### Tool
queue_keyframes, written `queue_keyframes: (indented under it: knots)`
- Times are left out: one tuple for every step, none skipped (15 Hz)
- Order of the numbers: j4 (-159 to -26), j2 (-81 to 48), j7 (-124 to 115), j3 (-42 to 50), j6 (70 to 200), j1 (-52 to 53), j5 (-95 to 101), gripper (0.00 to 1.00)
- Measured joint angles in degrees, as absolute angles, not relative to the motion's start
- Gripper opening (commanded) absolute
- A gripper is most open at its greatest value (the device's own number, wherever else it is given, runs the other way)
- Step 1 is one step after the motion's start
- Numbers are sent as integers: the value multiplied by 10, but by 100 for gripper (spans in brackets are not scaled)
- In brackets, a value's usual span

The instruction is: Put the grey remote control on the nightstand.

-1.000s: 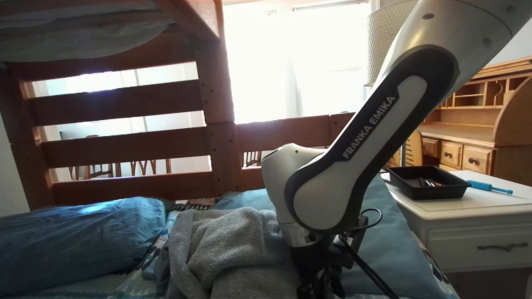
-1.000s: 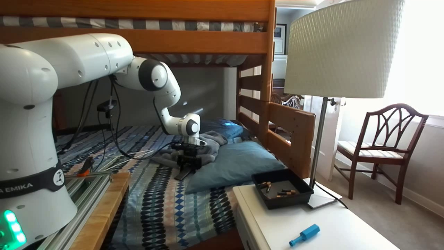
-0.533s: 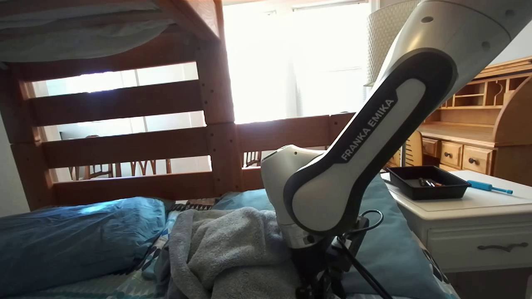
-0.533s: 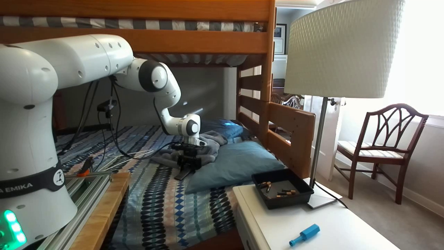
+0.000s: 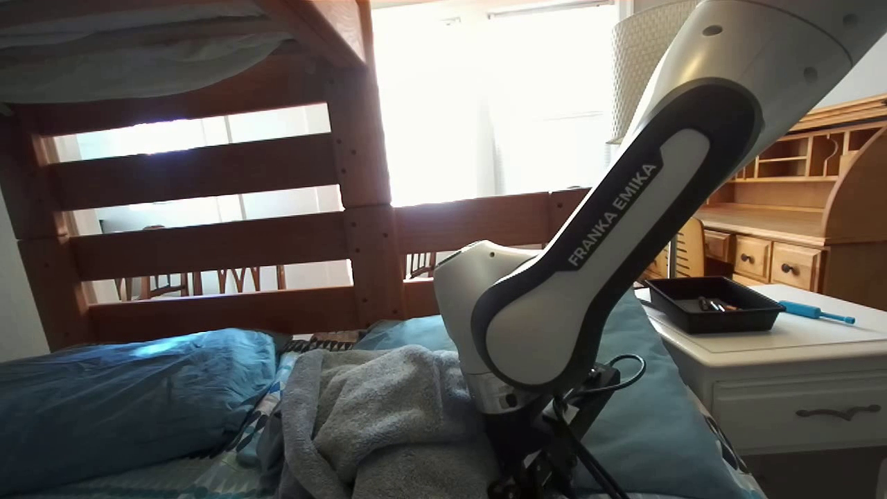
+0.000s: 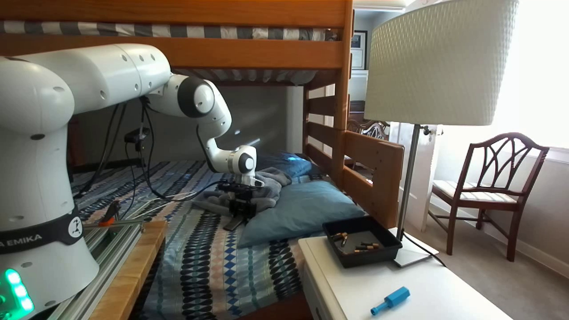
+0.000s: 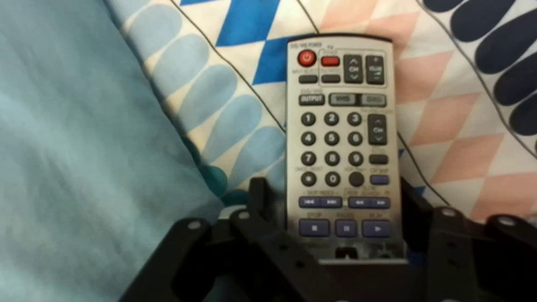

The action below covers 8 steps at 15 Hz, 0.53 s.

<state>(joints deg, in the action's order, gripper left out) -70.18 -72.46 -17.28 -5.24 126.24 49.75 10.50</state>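
Note:
The grey remote control (image 7: 340, 138) lies on the patterned bedding in the wrist view, buttons up, beside a blue pillow. My gripper (image 7: 335, 195) is open around its near end. The right finger (image 7: 413, 201) stands close against the remote's edge, and the left finger (image 7: 258, 197) is a little apart from it. In an exterior view the remote (image 6: 233, 223) shows as a dark flat piece under the gripper (image 6: 242, 213). In an exterior view the gripper (image 5: 530, 478) is partly cut off. The white nightstand (image 6: 338, 278) stands beside the bed; it also shows here (image 5: 797, 364).
On the nightstand are a black tray (image 6: 371, 258) with batteries, a blue tool (image 6: 393, 300) and a tall lamp (image 6: 438, 71). A blue pillow (image 6: 306, 213) lies between gripper and nightstand. A grey blanket (image 5: 388, 402) is bunched beside the gripper. Wooden bunk-bed rails (image 6: 373, 169) stand behind.
My gripper has turned a little about the wrist, and its cable and camera mount have swung with it. The arm has shifted very slightly. The remote's place looks nearly unchanged.

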Motion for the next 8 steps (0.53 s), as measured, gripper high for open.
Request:
queue_keyframes:
  knots:
    - [-702,-724,-179,-52,1262,498,105,37]
    - [-702,-724,-183,-53,1262,498,105,31]
    - [-702,-724,-187,-53,1262,498,105,26]
    - [-702,-724,-188,-53,1262,498,105,19]
    - [-702,-724,-190,-53,1262,498,105,12]
    - [-702,-724,-191,-53,1262,498,105,3]
    - [-703,-724,-194,-52,1262,498,105,0]
    - [-703,-724,-198,-52,1262,498,105,0]
